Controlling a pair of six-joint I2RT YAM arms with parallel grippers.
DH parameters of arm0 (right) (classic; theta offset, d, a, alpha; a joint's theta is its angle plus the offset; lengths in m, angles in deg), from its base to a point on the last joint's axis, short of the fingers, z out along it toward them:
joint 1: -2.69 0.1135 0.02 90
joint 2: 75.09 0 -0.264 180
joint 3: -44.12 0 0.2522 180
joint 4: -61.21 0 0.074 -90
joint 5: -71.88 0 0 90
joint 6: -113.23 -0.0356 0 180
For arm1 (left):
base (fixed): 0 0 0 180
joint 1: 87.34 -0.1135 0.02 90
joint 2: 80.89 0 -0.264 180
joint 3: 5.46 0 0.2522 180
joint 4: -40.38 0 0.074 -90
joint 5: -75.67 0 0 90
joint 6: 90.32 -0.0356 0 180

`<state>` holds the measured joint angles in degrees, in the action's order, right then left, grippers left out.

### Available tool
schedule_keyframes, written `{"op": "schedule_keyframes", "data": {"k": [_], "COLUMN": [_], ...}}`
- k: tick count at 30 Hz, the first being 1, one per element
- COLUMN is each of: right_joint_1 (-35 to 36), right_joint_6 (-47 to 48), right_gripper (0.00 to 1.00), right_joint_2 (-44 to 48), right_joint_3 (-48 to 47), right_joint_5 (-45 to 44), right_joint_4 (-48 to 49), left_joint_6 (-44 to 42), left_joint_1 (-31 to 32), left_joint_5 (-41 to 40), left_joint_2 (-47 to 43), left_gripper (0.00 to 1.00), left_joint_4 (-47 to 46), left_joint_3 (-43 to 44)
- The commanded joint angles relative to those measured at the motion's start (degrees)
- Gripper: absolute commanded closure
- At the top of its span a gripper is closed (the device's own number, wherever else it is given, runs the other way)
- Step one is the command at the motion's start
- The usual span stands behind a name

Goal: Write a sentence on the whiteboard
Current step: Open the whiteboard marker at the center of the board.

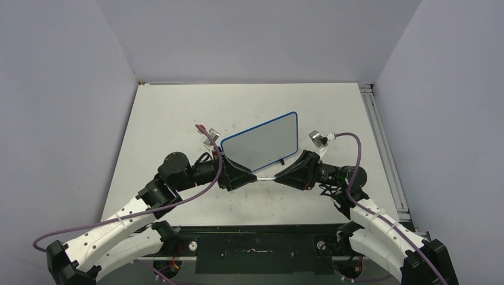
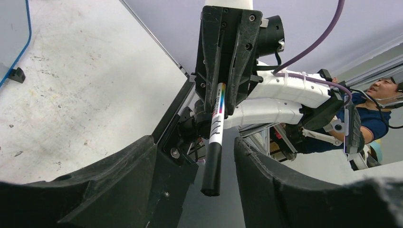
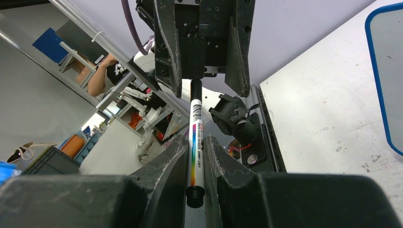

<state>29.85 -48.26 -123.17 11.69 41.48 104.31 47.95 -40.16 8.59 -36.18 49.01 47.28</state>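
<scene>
The whiteboard (image 1: 261, 141) with its blue frame stands on the table beyond both grippers; its face looks blank and no sentence shows on it. A white marker (image 1: 266, 178) with a black cap spans between the two grippers. My right gripper (image 1: 280, 176) is shut on the marker's barrel (image 3: 195, 142), as the right wrist view (image 3: 194, 142) shows. My left gripper (image 1: 252, 180) is open in the left wrist view (image 2: 192, 145). The marker's black cap (image 2: 212, 168) lies between its fingers without touching them. The board's edge shows in the left wrist view (image 2: 26, 33) and the right wrist view (image 3: 375, 80).
A grey table (image 1: 178, 119) sits inside pale walls. A metal rail (image 1: 380, 136) runs along the table's right edge. A black base plate (image 1: 255, 243) lies at the near edge between the arm bases. The board's black foot (image 2: 18, 74) rests on the table.
</scene>
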Motion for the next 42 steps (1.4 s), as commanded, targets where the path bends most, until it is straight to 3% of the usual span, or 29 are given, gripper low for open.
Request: {"op": "schedule_keyframes", "data": {"k": [1, 9, 15, 16, 21, 33, 38, 42], "right_joint_1": [0.5, 0.5, 0.5, 0.5, 0.5, -3.4, -4.7, -5.9], "right_joint_6": [0.6, 1.4, 2.5, 2.6, 2.2, -7.4, -4.6, 3.3], "right_gripper": [0.95, 0.95, 0.95, 0.95, 0.95, 0.95, 0.95, 0.95], "right_joint_2": [-0.2, -0.8, -0.7, -0.5, -0.1, -2.4, -0.8, 3.6], "right_joint_3": [-2.3, -2.0, -2.0, -1.9, -1.2, 2.9, 2.5, 0.3], "right_joint_5": [-0.7, -1.4, -2.2, -2.5, -4.0, -3.0, -1.1, 0.4], "right_joint_4": [4.8, 4.1, 2.3, 2.4, 3.6, 18.7, 13.2, -1.2], "left_joint_6": [1.9, 2.4, 2.9, 3.1, 3.8, 6.9, 7.6, 6.3], "left_joint_1": [-0.4, -0.9, -1.0, -1.1, -1.6, -5.9, -8.2, -10.6], "left_joint_5": [2.8, 2.9, 3.2, 3.3, 3.3, 7.3, 9.0, 11.1], "left_joint_2": [-0.3, -1.4, -2.1, -2.3, -3.3, -6.6, -7.7, -9.1], "left_gripper": [0.45, 0.61, 0.98, 1.00, 1.00, 1.00, 1.00, 1.00], "left_joint_4": [-5.2, -4.9, -5.7, -5.8, -6.2, -8.8, -8.7, -5.8], "left_joint_3": [-0.3, -0.6, -1.2, -1.2, -1.7, -2.9, -3.2, -2.9]}}
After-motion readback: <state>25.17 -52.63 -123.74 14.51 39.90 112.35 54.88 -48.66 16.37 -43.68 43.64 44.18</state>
